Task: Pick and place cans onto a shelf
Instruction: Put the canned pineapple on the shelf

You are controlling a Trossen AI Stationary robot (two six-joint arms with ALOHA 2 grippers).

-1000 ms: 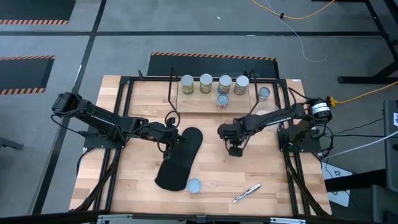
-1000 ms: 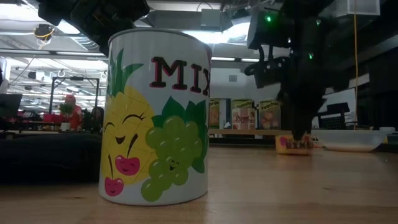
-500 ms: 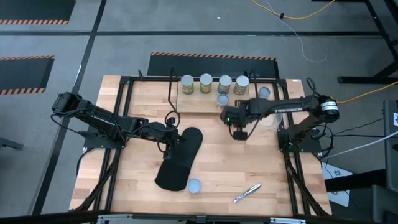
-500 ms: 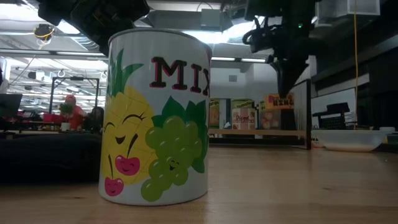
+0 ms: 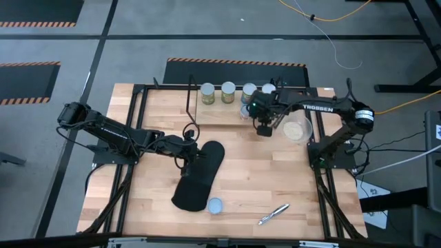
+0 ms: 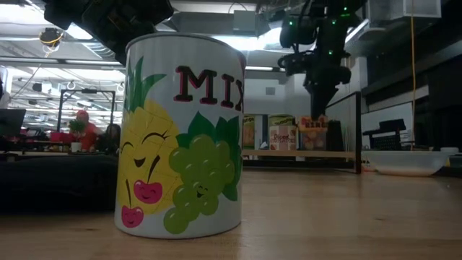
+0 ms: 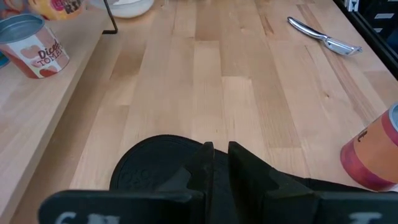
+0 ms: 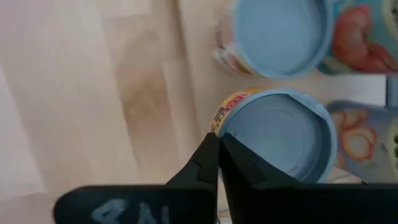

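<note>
The cans (image 5: pixel 228 92) stand in a row on the shelf (image 5: pixel 213 114); from above my right gripper (image 5: pixel 263 128) hangs over that shelf's end with a can hidden under it. My right wrist view shows what that hides: my fingers (image 8: pixel 214 163) pinched on the rim of a blue-topped can (image 8: pixel 280 134), another can (image 8: pixel 278 34) just beyond. My left gripper (image 5: pixel 195 156) hangs slightly open above a black pad (image 5: pixel 200 178), one lone can (image 5: pixel 215 204) near it.
</note>
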